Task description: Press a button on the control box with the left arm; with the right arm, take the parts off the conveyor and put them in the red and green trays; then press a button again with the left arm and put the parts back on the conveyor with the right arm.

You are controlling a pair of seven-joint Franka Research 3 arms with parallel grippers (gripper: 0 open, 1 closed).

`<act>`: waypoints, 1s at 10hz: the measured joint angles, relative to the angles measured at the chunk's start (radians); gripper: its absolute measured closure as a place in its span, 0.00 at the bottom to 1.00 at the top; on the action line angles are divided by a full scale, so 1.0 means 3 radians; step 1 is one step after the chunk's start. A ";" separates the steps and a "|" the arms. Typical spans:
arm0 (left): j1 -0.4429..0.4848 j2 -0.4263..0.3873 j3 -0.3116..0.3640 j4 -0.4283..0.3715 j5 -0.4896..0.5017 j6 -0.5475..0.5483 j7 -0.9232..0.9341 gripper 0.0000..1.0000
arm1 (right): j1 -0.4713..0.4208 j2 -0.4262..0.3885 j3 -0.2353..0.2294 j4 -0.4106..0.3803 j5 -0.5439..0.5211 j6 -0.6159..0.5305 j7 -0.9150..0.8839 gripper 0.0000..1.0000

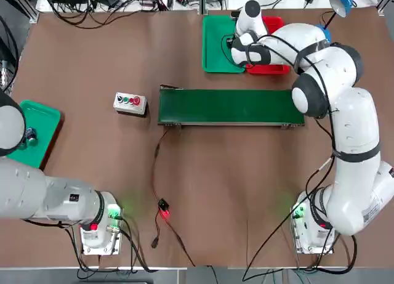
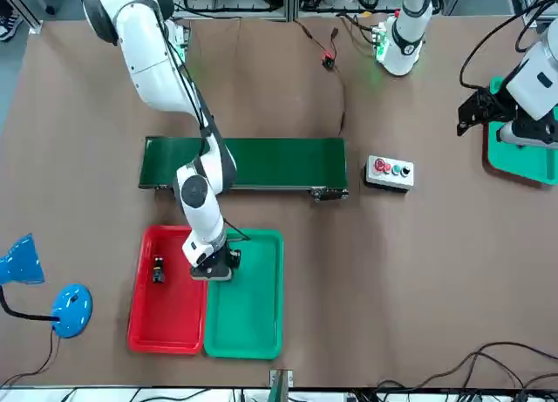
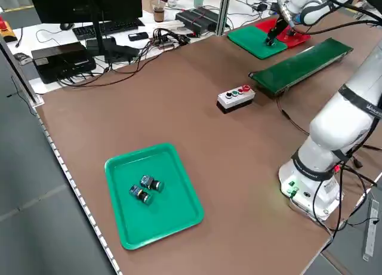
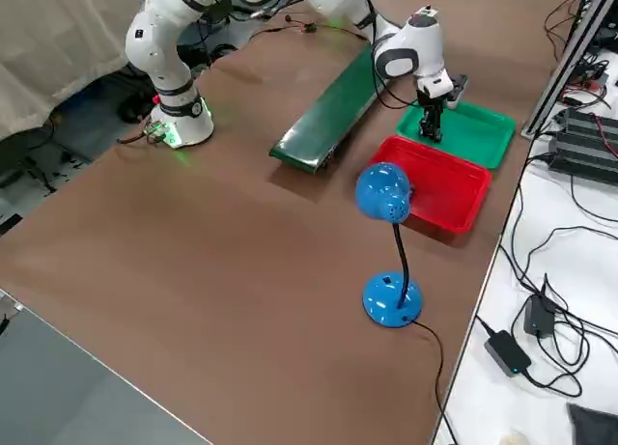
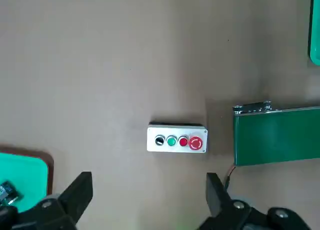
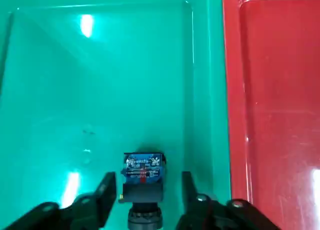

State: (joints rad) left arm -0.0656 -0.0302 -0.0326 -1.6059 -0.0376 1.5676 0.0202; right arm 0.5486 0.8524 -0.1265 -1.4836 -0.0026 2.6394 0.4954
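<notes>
Right gripper (image 6: 145,190): down inside the green tray (image 6: 60,90), close to the wall it shares with the red tray (image 6: 280,115); its fingers (image 6: 102,195) stand apart on either side of a small blue-topped part (image 6: 143,172) with a clear gap on each flank, so the part is let go and lies on the tray floor

Green tray: sits beyond the conveyor (image 1: 231,106) as seen from the arms' bases, touching the red tray along one long edge; the blue-topped part is the only thing I can see in it

Red tray: holds one small dark part (image 2: 158,269), visible from the front, near the end closer to the conveyor

Conveyor: a long green belt lying across the middle of the table; its top is bare

Control box (image 1: 130,103): just beside the conveyor's end, on the table; a row of buttons on top, black, green, red

Left gripper (image 5: 145,195): hovers above the table well short of the control box; fingers spread wide, nothing between them

Second green tray (image 3: 152,194): at the table's left edge; two small blue-topped parts (image 3: 146,188) lie in it side by side

Blue desk lamp (image 4: 386,233): stands near the red tray at the table's edge
</notes>
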 joint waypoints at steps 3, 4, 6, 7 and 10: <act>-0.0007 0.0000 -0.0003 0.0000 0.0000 0.0000 0.0000 0.00 | 0.0000 0.0000 0.0000 0.0018 -0.0001 0.0004 -0.0113 0.01; -0.0015 0.0000 -0.0006 0.0000 0.0000 0.0000 0.0000 0.00 | -0.0010 -0.0009 -0.0003 0.0038 0.0005 0.0005 -0.0110 0.01; -0.0029 0.0000 -0.0007 0.0000 0.0000 0.0000 0.0000 0.00 | -0.0113 -0.0124 -0.0009 0.0097 0.0005 -0.0077 -0.0111 0.01; -0.0030 0.0000 -0.0007 0.0001 0.0000 0.0000 0.0000 0.00 | -0.0183 -0.0266 -0.0012 0.0126 0.0005 -0.0235 -0.0111 0.01; -0.0030 0.0000 -0.0007 0.0002 0.0000 0.0000 0.0000 0.00 | -0.0441 -0.0966 -0.0020 0.0151 0.0007 -0.0926 -0.0081 0.01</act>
State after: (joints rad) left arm -0.0747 -0.0302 -0.0347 -1.6052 -0.0376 1.5675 0.0202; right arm 0.4164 0.5625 -0.1325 -1.4382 -0.0005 2.3616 0.4710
